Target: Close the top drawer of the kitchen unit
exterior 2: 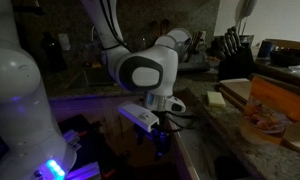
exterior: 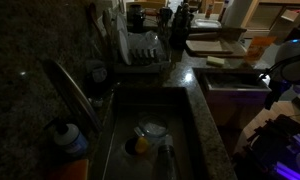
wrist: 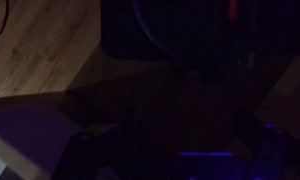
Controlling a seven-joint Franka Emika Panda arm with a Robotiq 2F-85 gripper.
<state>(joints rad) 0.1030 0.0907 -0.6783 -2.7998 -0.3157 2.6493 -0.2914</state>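
Note:
The kitchen unit has a dark speckled granite counter [exterior: 205, 120] with a steel sink [exterior: 140, 140]. The top drawer [exterior: 233, 84] stands pulled out from the unit's front; its pale rim and dark inside show in an exterior view. My white arm [exterior 2: 140, 72] bends down beside the counter edge. My gripper [exterior 2: 160, 132] hangs below the wrist in front of the unit, and its dark fingers can be made out. The wrist view is almost black; only wooden floor [wrist: 40, 45] shows at the upper left and a pale, purple-lit panel at the lower left.
A faucet [exterior: 70, 85], a dish rack [exterior: 140, 50] and a soap bottle [exterior: 68, 140] stand round the sink. A knife block [exterior 2: 235, 55], a cutting board [exterior 2: 265, 100] and a sponge [exterior 2: 215, 98] lie on the counter. The room is dim.

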